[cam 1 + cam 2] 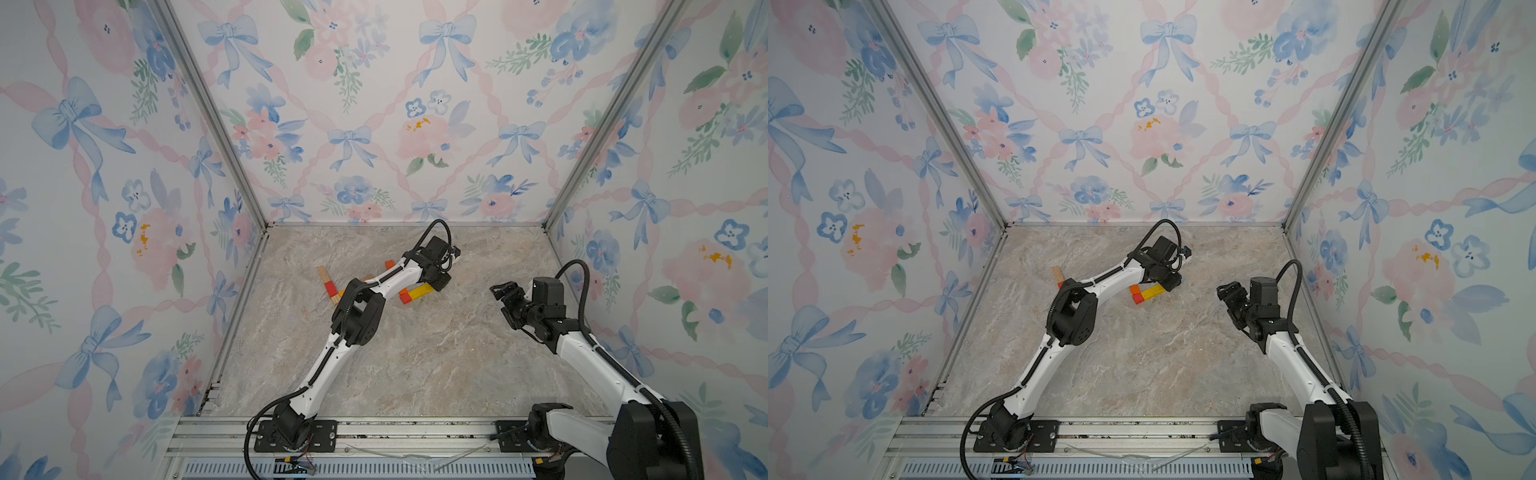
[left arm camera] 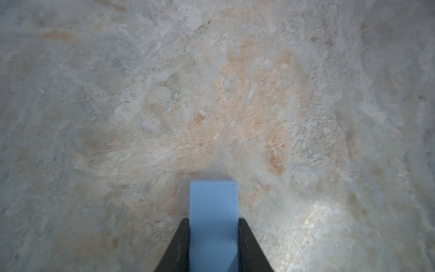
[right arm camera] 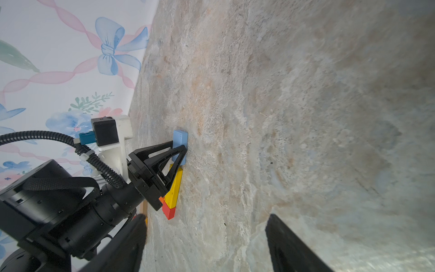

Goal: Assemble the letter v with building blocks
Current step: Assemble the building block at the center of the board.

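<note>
Holding the blue block (image 2: pixel 213 200) clamped in my left gripper (image 2: pixel 213 221), I aim it flush against the yellow bar (image 3: pixel 175 186).

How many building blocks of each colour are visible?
Natural wood flat blocks: 3
Red flat wooden blocks: 2
Orange flat wooden blocks: 2
Yellow flat wooden blocks: 2
Light blue flat wooden block: 1
Total: 10 visible; left arm may hide more

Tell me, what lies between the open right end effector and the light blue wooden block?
Only bare marbled tabletop up to the light blue wooden block; the right wrist view shows it.
</note>
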You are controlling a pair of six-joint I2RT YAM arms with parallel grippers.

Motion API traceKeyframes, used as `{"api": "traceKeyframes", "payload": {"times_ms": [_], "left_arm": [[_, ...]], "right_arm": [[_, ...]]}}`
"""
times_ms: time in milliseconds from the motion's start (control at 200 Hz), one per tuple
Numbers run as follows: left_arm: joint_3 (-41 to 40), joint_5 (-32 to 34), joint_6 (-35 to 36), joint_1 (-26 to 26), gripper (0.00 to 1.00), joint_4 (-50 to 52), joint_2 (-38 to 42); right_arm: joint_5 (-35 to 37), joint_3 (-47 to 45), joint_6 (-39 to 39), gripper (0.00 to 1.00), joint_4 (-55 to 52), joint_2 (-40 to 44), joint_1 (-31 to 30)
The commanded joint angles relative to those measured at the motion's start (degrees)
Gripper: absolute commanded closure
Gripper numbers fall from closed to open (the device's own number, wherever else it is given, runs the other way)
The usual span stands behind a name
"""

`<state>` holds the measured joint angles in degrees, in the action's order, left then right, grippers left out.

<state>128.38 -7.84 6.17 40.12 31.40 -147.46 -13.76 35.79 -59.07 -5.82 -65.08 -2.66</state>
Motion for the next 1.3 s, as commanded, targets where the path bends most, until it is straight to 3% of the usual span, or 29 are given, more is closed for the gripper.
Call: {"api": "traceKeyframes", "payload": {"times_ms": [0, 925, 1155, 1295], "left_arm": [[-1.68, -2.02, 3.11, 0.49, 0.82, 2.13, 1.38], [-2.87, -0.25, 6.59, 0.32, 0.78, 3.76, 2.88], [-2.79, 0.41, 6.51, 0.31, 0.66, 3.74, 2.68], [-2.14, 0.76, 6.39, 0.31, 0.53, 3.76, 2.54]], "right_arm": [[-0.83, -1.06, 0.31, 0.18, 0.11, 0.51, 0.53], [-2.68, -1.28, -0.77, 0.18, 2.63, -1.45, 0.41], [-3.29, -1.12, -1.04, 0.18, 3.45, -2.33, 0.19], [-3.31, -1.06, -1.05, 0.18, 3.51, -2.43, 0.02]]}}
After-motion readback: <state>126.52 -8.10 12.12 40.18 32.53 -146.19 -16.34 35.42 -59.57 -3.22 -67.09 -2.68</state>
